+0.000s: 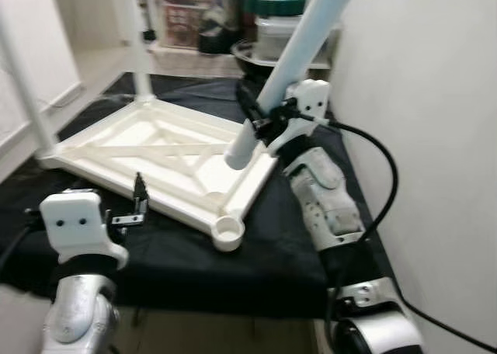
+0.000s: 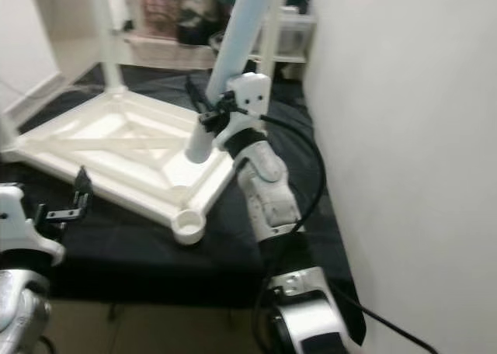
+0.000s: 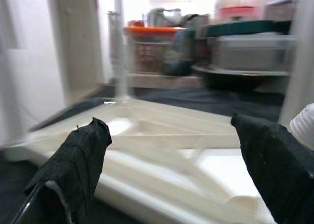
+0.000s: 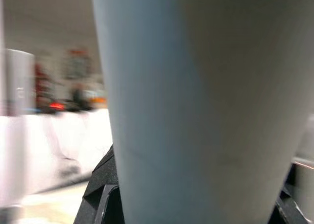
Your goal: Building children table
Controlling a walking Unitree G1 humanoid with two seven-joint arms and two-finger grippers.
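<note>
Right gripper (image 1: 260, 125): clamping its two black fingers on the long pale tubular plastic table leg (image 1: 299, 47), gripping near the leg's lower end.
Leg attitude: tilting, lower open end hanging just below the right gripper, upper part rising up and away from it toward the storage clutter behind.
Leg end: hovering over the near right corner region of the white ribbed plastic tabletop panel (image 1: 147, 156); contact with the panel not resolvable.
Right wrist view: leg (image 4: 196, 101) pressing close between the black fingers (image 4: 100, 189), blurring.
Tabletop panel: lying upside down, ribs facing up, on the black cloth mat (image 1: 178, 265), directly below and to the left of the right gripper.
Round corner socket (image 1: 227, 230): sitting open at the panel's nearest corner, below the right gripper and apart from the leg end.
Fitted legs: three white upright legs (image 1: 140, 51) standing in the panel's other corners, well beyond both grippers.
Left gripper (image 1: 138, 203): holding its fingers spread apart, gripping nothing, hovering just beside the panel's near edge.
Left wrist view: black fingers (image 3: 78, 160) framing the panel (image 3: 162, 150) straight ahead.
Beyond the grippers: clear plastic storage bin with orange lid (image 1: 182, 8) standing among other containers.
Right of right gripper: plain white wall (image 1: 435, 121) running alongside.
</note>
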